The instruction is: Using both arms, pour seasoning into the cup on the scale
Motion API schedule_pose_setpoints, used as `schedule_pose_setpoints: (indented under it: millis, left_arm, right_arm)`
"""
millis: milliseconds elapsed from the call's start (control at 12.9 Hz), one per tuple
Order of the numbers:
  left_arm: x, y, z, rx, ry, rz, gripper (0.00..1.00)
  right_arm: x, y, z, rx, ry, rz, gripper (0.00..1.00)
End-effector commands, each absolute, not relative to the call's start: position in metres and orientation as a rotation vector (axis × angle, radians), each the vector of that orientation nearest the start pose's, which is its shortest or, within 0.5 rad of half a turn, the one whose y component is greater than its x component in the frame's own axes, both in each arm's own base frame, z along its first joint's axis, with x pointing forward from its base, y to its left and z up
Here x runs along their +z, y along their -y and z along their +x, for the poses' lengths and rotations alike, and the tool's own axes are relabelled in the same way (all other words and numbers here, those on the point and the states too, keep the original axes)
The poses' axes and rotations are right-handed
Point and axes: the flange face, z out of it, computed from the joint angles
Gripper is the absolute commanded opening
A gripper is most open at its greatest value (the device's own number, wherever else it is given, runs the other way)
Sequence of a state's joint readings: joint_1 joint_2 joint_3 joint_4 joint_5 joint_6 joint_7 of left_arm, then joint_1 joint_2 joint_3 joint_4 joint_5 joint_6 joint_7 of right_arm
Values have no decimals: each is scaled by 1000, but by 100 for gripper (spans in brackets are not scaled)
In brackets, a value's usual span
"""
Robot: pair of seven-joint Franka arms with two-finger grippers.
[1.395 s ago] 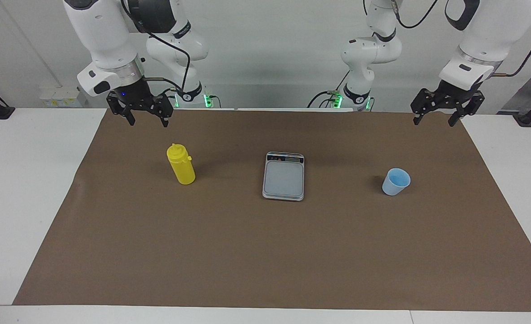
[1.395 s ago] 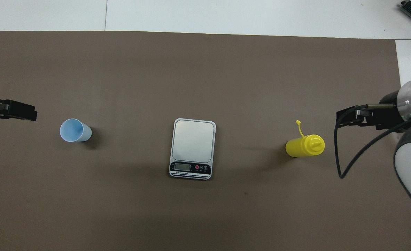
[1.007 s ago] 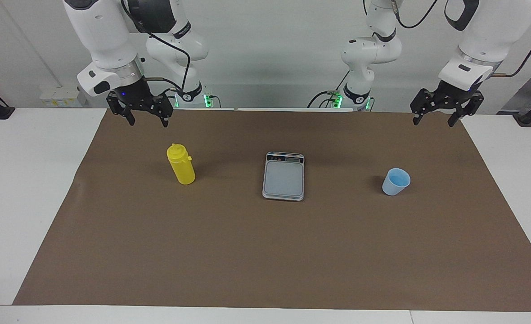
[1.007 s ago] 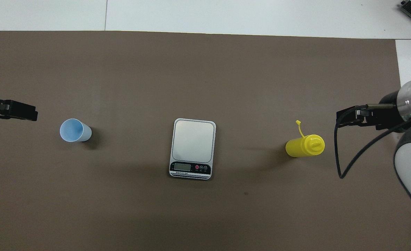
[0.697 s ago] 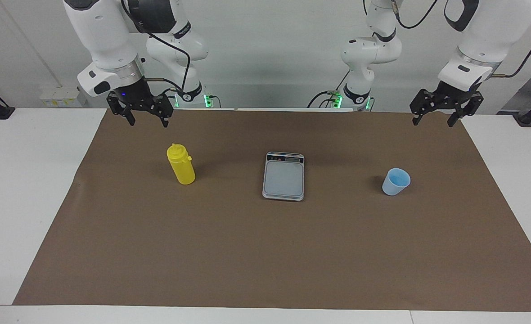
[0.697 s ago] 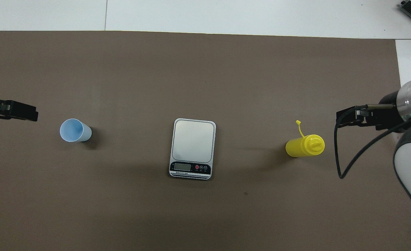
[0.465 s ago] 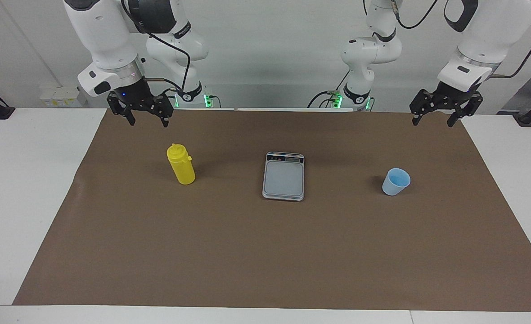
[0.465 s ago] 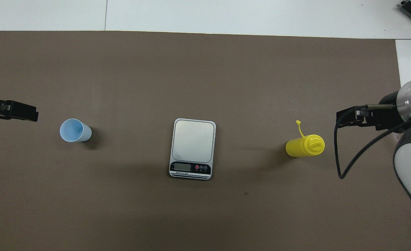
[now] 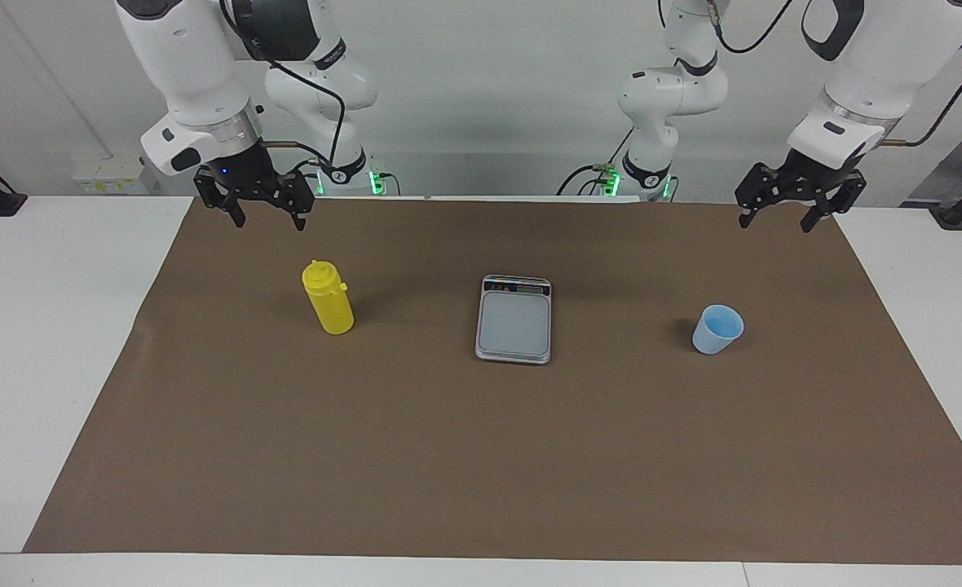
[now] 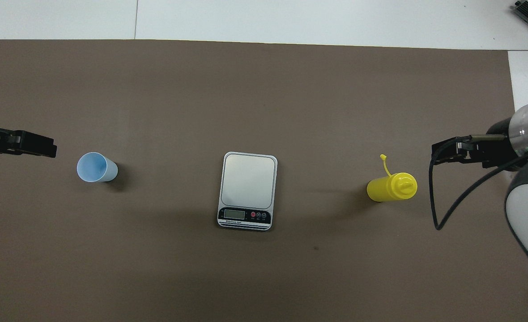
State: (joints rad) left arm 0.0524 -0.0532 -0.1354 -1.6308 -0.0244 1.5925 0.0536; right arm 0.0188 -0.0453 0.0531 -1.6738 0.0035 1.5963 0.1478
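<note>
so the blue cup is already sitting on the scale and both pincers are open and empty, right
Not quite: the blue cup stands on the brown mat toward the left arm's end, apart from the scale, as the facing view shows. The left pincer and right pincer are open and empty.

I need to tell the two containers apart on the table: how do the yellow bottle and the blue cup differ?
The bottle is bright yellow and capped with a nozzle; the cup is light blue and open-topped. The bottle is taller than the cup. The bottle stands toward the right arm's end, the cup toward the left arm's. Both stand upright on the brown mat, off the scale.
</note>
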Motion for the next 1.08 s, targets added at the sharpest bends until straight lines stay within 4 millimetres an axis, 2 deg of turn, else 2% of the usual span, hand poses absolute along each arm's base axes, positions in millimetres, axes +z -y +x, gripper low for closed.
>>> schedule_pose_setpoints:
  millis: [0, 232, 465, 697, 852, 1007]
  left_arm:
    - [608, 44, 537, -40, -183, -3158, 100]
    - [554, 37, 544, -60, -149, -3159, 100]
    - [503, 17, 551, -85, -79, -3164, 100]
    - [456, -12, 558, -104, 6, -3169, 100]
    - [424, -20, 553, -116, 45, -3170, 100]
    - [407, -19, 544, -105, 143, -3169, 100]
  right_arm:
    - [603, -35, 533, 34, -92, -3142, 100]
    - [604, -35, 533, 31, -92, -3141, 100]
    - [604, -35, 533, 31, -92, -3141, 100]
    - [604, -35, 533, 31, -92, -3141, 100]
    - [604, -35, 533, 31, -92, -3141, 100]
    - [604, -34, 533, 31, -95, -3141, 100]
